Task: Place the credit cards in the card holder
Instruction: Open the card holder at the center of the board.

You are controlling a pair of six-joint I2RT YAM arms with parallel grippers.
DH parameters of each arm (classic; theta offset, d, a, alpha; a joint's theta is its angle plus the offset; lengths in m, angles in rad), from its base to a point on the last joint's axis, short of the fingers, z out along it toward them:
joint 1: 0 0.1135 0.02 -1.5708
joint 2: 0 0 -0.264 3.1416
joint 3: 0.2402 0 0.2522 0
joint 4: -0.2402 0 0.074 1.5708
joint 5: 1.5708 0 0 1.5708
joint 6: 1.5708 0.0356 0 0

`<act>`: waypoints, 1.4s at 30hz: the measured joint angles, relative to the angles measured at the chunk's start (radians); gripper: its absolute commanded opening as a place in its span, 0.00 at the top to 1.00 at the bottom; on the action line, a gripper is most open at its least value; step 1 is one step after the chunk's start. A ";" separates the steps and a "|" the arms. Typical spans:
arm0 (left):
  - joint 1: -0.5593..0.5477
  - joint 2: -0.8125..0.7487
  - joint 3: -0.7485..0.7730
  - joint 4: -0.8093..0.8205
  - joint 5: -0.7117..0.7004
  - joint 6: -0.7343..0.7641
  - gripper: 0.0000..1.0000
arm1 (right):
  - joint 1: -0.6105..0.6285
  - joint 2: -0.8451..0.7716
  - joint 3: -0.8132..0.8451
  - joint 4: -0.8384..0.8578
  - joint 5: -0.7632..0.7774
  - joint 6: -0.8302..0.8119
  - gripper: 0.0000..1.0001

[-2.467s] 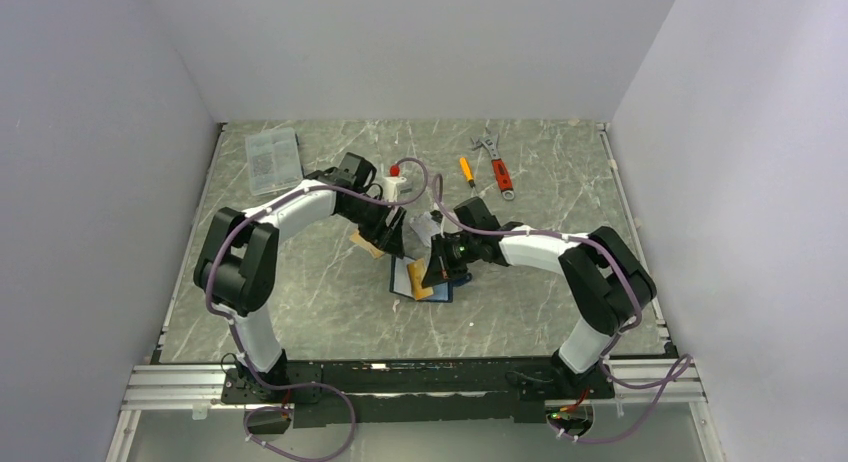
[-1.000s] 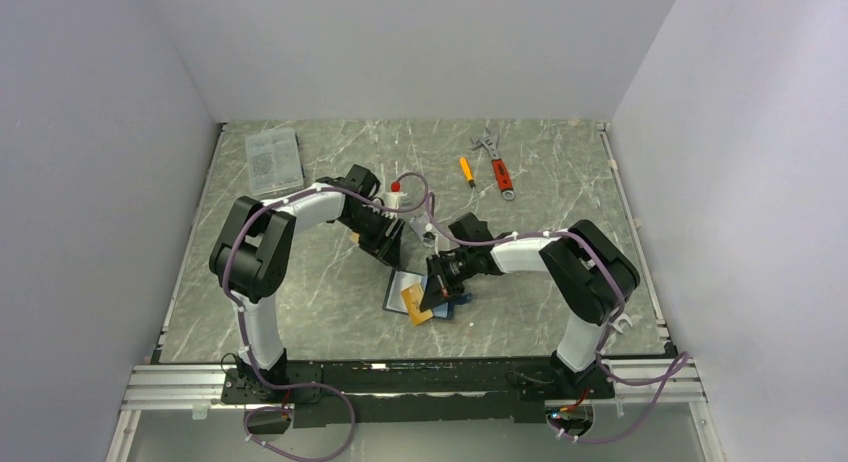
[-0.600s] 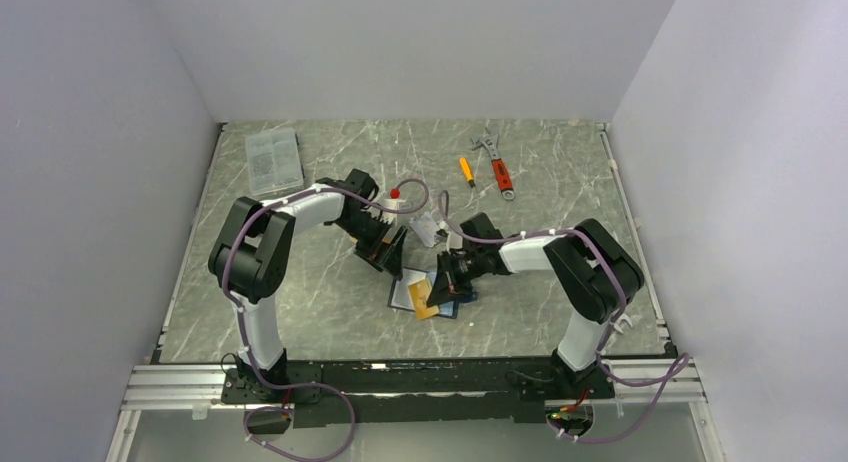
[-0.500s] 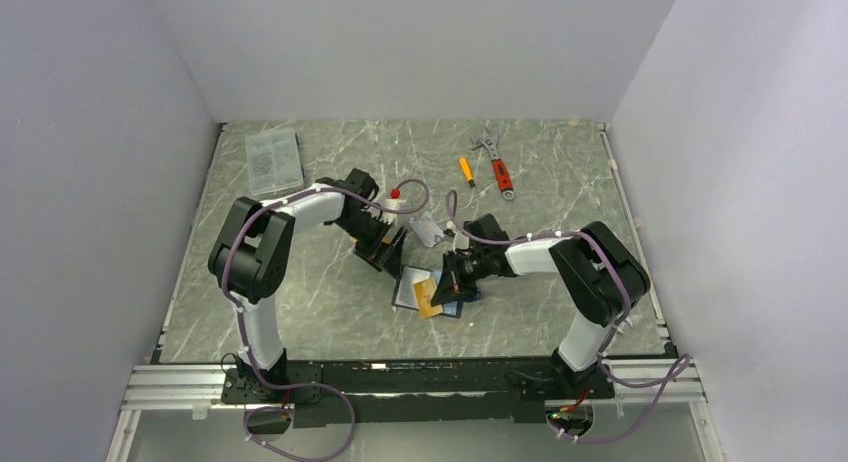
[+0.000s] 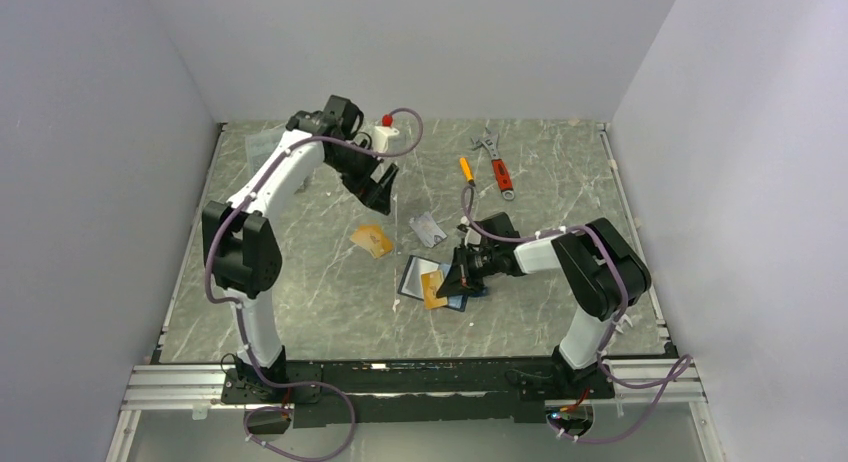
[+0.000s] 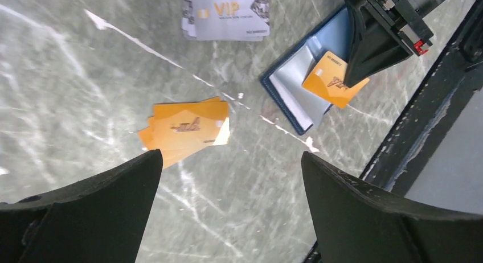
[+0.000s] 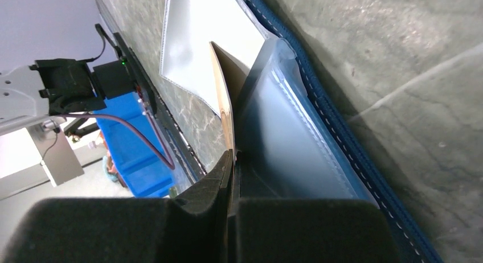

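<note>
The card holder [image 5: 416, 276] lies open on the table, navy outside and light blue inside [image 6: 296, 98]. My right gripper [image 5: 461, 279] is shut on an orange credit card [image 5: 433, 288] held edge-on [image 7: 219, 98] against the clear inner pocket [image 7: 296, 138]. A loose stack of orange credit cards [image 5: 371, 241] lies left of the holder, and silvery VIP cards [image 5: 428, 228] lie behind it. My left gripper [image 5: 379, 188] hangs high above the back of the table, wide open and empty [image 6: 230, 157]. It looks down on the orange stack [image 6: 185, 126] and the silvery cards [image 6: 228, 15].
A clear compartment box [image 5: 256, 144] sits at the back left, partly behind my left arm. An orange screwdriver [image 5: 466, 170] and a red-handled wrench [image 5: 497, 167] lie at the back right. The black front rail [image 6: 421, 120] runs just past the holder.
My left gripper has opened, risen and swung back from the orange stack, which now lies uncovered. The right gripper, still shut on its card, has drifted slightly right with the holder.
</note>
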 measured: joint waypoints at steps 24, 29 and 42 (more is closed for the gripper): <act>-0.206 -0.209 -0.441 0.210 -0.481 -0.094 0.01 | -0.023 0.023 -0.004 0.051 -0.021 0.036 1.00; -0.242 -0.214 -0.429 0.250 -0.561 -0.102 0.01 | -0.027 0.023 -0.004 0.051 -0.019 0.036 1.00; -0.185 -0.068 -0.369 0.186 -0.592 -0.272 0.01 | -0.038 0.015 -0.012 0.060 -0.013 0.036 1.00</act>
